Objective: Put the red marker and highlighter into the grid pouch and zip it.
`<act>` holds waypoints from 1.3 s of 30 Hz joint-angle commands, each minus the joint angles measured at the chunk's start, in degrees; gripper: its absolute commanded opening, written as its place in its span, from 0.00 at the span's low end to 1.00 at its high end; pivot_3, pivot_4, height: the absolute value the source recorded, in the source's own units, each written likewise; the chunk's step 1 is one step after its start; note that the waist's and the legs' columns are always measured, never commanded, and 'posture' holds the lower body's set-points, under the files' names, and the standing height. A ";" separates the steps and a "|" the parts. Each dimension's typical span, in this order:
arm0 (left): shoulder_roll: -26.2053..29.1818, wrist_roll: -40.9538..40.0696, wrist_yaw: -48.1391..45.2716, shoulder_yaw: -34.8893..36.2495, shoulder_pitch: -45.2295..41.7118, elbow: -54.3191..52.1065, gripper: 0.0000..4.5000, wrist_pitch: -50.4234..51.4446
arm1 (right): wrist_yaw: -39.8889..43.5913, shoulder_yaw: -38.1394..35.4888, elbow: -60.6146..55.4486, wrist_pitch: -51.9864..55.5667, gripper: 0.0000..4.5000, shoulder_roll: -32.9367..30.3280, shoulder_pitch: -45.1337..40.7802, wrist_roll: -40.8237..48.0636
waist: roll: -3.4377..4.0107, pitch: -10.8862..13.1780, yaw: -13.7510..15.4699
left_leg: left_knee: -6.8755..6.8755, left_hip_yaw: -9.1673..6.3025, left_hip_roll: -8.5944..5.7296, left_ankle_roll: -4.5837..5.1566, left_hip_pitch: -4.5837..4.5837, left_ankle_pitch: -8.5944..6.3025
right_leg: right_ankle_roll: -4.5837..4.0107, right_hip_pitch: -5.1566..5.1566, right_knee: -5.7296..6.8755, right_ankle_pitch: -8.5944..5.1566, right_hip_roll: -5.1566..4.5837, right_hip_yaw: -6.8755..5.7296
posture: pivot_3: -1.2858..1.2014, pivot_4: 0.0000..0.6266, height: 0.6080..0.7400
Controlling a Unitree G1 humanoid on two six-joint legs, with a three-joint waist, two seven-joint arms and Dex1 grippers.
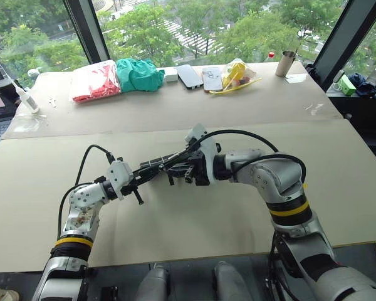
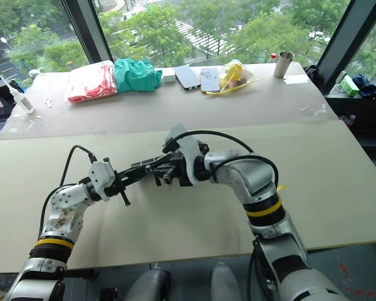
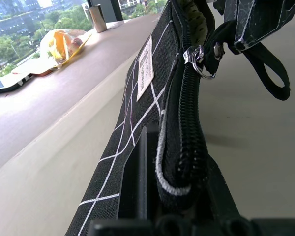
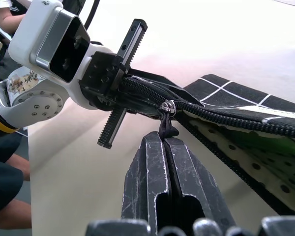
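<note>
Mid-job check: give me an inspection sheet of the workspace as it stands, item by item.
Surface: tan table, bare under the arms.
Job's things: grid pouch held off the table between both end effectors; zipper slider near the left-hand end, the rest of the mouth gaping; something light green inside, probably the highlighter; red marker cannot be told.
Clutter: along the far edge, red packet, green cloth, phone, yellow bag, metal cup, white bottle.
End effectors: left end effector shut on the pouch's end; right end effector shut on the zipper pull strap.
Cables: black cables loop over both wrists.
Surroundings: windows onto trees.
</note>
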 commanded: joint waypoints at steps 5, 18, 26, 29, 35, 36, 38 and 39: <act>0.82 -0.40 -0.02 0.85 -0.05 -1.26 0.00 -0.09 | 6.07 0.11 0.61 -11.04 0.01 -16.79 -5.84 -6.56 | 0.00 0.00 0.02 | 0.01 0.14 0.00 0.00 -0.02 0.00 | 0.00 0.00 -0.07 0.00 0.01 0.00 | 0.52 0.24 1.00; 1.42 -0.65 -0.59 0.85 0.27 -0.93 0.00 -0.56 | 17.00 3.99 8.87 -34.93 0.01 -35.52 -3.99 -19.65 | -0.01 0.01 0.05 | 0.01 0.52 0.03 0.03 -0.11 -0.02 | 0.00 0.12 -0.45 0.00 0.01 -0.02 | 0.52 0.24 1.00; 2.26 -1.05 -3.01 0.31 0.65 -1.13 0.00 -1.32 | 22.63 -1.16 -0.77 -26.30 0.48 -33.55 5.14 -8.32 | -0.02 0.01 0.73 | 0.01 0.48 0.04 0.07 -0.14 -0.04 | 0.00 0.15 -0.50 0.00 0.01 -0.04 | 0.52 0.24 1.00; 3.42 -1.43 -7.32 -0.51 0.71 -0.78 0.00 -3.00 | 24.38 -5.82 -1.63 -20.96 0.54 -34.69 6.91 -3.18 | -0.02 0.02 1.15 | 0.06 0.48 0.03 0.06 -0.16 -0.04 | 0.00 0.17 -0.51 0.00 0.01 -0.03 | 0.52 0.24 1.00; 4.74 -2.59 -18.61 -2.21 -4.93 3.31 0.00 -7.37 | 29.61 -9.58 1.74 -27.95 0.54 -40.45 14.07 -4.01 | -0.02 0.02 2.52 | 0.10 0.43 0.03 0.07 -0.12 -0.04 | 0.00 0.36 -0.62 0.00 0.02 -0.17 | 0.52 0.24 1.00; 4.80 -2.41 -20.79 -2.87 -6.27 4.61 0.00 -8.38 | 30.86 -10.04 1.35 -29.82 0.54 -41.42 16.49 -4.23 | -0.03 0.02 2.84 | 0.10 0.43 0.04 0.07 -0.12 -0.04 | 0.00 0.38 -0.63 0.00 0.03 -0.19 | 0.52 0.24 1.00; 4.69 -1.61 -24.41 -4.07 -9.13 8.10 0.00 -10.91 | 32.49 -11.58 -0.23 -32.75 0.54 -42.53 21.48 -3.94 | -0.03 0.02 2.94 | 0.12 0.45 0.03 0.07 -0.14 -0.04 | 0.01 0.40 -0.64 0.00 0.02 -0.21 | 0.52 0.24 1.00; 4.55 -1.05 -25.92 -4.64 -10.60 10.11 0.00 -12.30 | 33.43 -12.83 -1.40 -33.27 0.54 -42.93 24.01 -2.91 | -0.02 0.02 2.88 | 0.16 0.47 0.02 0.07 -0.15 -0.04 | 0.01 0.40 -0.63 0.01 0.01 -0.19 | 0.52 0.24 1.00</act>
